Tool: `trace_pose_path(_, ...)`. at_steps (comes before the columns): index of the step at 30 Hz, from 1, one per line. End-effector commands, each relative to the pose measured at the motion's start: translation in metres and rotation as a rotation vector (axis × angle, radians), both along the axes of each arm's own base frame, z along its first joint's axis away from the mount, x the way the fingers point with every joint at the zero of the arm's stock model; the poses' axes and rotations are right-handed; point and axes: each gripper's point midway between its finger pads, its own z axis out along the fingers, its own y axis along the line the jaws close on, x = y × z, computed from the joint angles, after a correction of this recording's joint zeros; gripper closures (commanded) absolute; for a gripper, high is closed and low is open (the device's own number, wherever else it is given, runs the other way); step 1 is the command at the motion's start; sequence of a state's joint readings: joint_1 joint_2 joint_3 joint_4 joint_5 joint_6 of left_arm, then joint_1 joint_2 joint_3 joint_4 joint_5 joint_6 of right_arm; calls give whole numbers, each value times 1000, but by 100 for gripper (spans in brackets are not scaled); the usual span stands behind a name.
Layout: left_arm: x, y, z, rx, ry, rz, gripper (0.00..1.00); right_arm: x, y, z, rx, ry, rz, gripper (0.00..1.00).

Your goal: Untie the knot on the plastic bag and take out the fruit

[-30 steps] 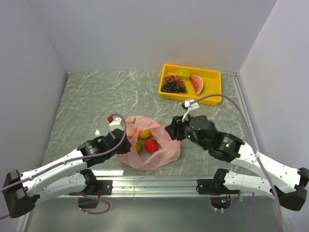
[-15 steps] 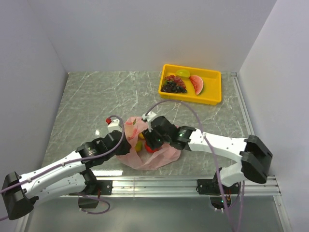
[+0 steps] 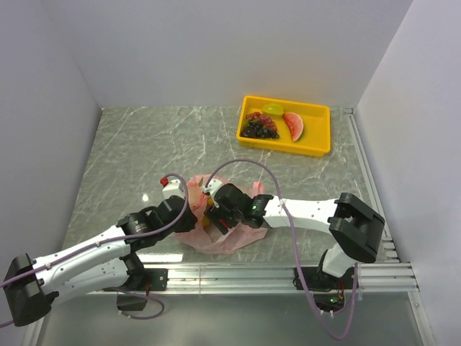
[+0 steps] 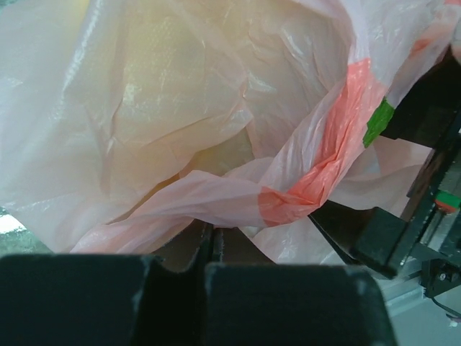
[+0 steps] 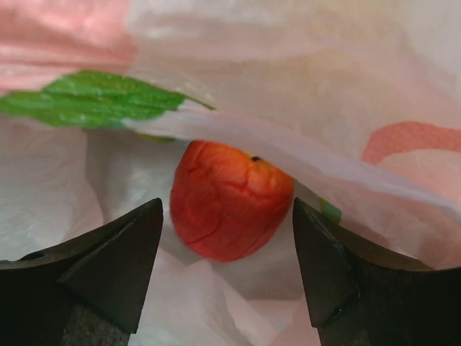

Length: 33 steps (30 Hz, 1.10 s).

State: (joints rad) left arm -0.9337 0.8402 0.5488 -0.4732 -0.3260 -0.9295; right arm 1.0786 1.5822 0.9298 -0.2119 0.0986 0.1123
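The pink plastic bag (image 3: 232,234) lies open near the table's front edge. My left gripper (image 3: 194,216) is shut on the bag's left rim; in the left wrist view its closed fingers (image 4: 209,249) pinch a fold of the pink plastic (image 4: 216,198). My right gripper (image 3: 216,216) is open and reaches into the bag's mouth. In the right wrist view its fingers (image 5: 122,256) stand on both sides of a red-orange fruit (image 5: 230,198), just short of it, under a fold of the bag (image 5: 302,162). A yellowish fruit shows through the plastic (image 4: 166,94). No knot shows.
A yellow tray (image 3: 317,137) stands at the back right with a dark grape bunch (image 3: 259,126), a watermelon slice (image 3: 293,126) and a pale green piece (image 3: 272,109). White walls close in on the left, the back and the right. A metal rail (image 3: 238,277) runs along the front.
My right arm has swung left from beside the bag and lowered its open gripper into the bag's mouth, over the red fruit. My left gripper has kept its hold on the bag's rim.
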Motion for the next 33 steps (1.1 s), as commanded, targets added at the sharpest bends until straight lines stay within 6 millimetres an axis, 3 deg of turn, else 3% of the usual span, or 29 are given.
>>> trace_pose_path(1, 0, -5, -1, -24, -4, -8, 100, 15, 18, 7, 22, -74, 9, 21)
trace_pose_path(6, 0, -4, -5, -20, 2, -6, 99, 15, 27, -7, 10, -66, 25, 22)
trace_pose_path(9, 1, -4, -6, -25, 0, 1, 100, 15, 26, -17, -12, -59, 19, 29)
trace_pose_path(12, 1, -2, -7, -19, -3, 9, 99, 13, 26, -8, 25, -65, 13, 49)
trace_pose_path(13, 2, -1, -7, -15, -6, 15, 100, 13, 27, 7, 64, -82, 9, 65)
trace_pose_path(15, 4, 2, -7, 0, -17, 26, 99, 10, 24, 20, 87, -94, 9, 79)
trace_pose_path(16, 6, 4, -7, 7, -23, 34, 100, 10, 23, 39, 129, -116, 7, 88)
trace_pose_path(18, 8, 6, -4, 21, -35, 41, 99, 7, 19, 54, 163, -127, 10, 95)
trace_pose_path(19, 11, 9, -3, 33, -49, 57, 100, 5, 18, 74, 215, -150, 10, 98)
trace_pose_path(21, 14, 11, 2, 43, -65, 63, 99, 1, 16, 93, 263, -163, 20, 99)
trace_pose_path(27, 20, 11, 7, 56, -87, 68, 99, -3, 3, 183, 468, -266, 22, 100)
trace_pose_path(31, 19, 8, 5, 51, -87, 49, 99, 40, -36, 218, 510, -372, -161, 100)
trace_pose_path(32, 20, 7, 6, 47, -89, 46, 99, 69, -62, 225, 510, -409, -273, 100)
trace_pose_path(33, 20, 8, 5, 53, -91, 42, 99, 83, -77, 227, 506, -428, -343, 100)
